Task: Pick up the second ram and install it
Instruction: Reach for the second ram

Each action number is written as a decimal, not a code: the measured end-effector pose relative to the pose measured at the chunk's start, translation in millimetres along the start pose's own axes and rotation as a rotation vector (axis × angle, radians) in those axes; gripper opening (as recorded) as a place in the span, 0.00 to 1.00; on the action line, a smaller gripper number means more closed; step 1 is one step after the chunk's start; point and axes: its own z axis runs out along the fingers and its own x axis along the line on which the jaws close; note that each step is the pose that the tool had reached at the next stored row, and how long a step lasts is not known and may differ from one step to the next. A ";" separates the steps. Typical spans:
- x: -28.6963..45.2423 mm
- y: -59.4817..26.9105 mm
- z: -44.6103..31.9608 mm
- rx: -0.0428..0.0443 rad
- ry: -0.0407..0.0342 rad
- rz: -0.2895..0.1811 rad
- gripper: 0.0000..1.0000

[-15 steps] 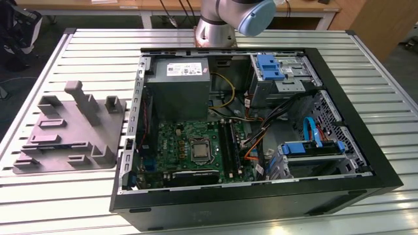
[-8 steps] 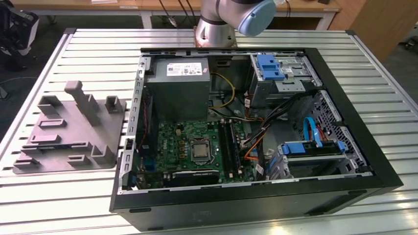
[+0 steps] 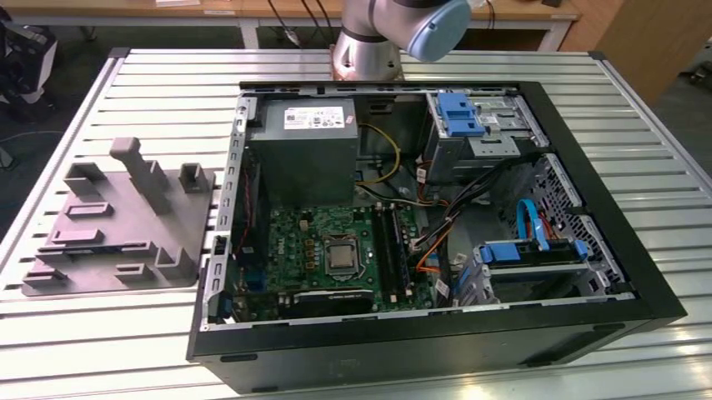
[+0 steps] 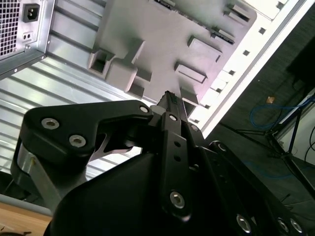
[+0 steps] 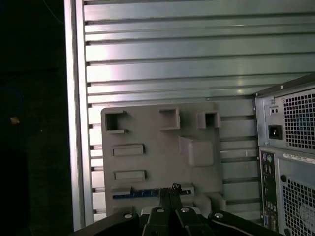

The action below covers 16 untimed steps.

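- Black linkage bars of the gripper (image 4: 170, 97) lie nearest the lens in both wrist views. They run out to two slim fingers pressed together at their tips, with nothing visible between them.
- In the first wrist view the gripper (image 5: 172, 189) has its tips over the near edge of the grey fixture plate (image 5: 152, 128).
- The ram stick (image 5: 140, 195) shows there as a thin strip with a blue edge, lying along the fixture plate. It seems to reach up to the fingertips, but they are well above it.
- The fixture plate carries raised blocks, open-sided pockets and shallow rectangular recesses. In the second wrist view the fixture plate (image 4: 162, 29) lies beyond the fingertips.
- In the exterior view the fixture plate (image 3: 112, 242) rests on the slatted metal table (image 3: 112, 350), just beside the open computer case (image 3: 434, 333) and on the exterior view's left of it.
- The computer case lies on its side with its panel off, showing the green motherboard (image 3: 323, 242), the grey power supply (image 3: 300, 158), loose cables and blue drive brackets (image 3: 458, 115).
- The dark memory slots (image 3: 389, 242) run alongside the processor socket; whether a stick sits in them cannot be told.
- The arm (image 3: 378, 33) rises from the table's far edge, behind the case.
- The case's vented rear panel (image 5: 290, 147) stands just beside the fixture plate in the first wrist view.
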 end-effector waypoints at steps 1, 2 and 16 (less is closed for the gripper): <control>-0.1 -2.5 0.1 0.0000 0.0000 0.000 0.10; -0.3 -5.1 0.2 0.0000 0.0001 0.000 0.10; -2.3 -35.5 10.9 0.0002 0.0026 0.000 0.10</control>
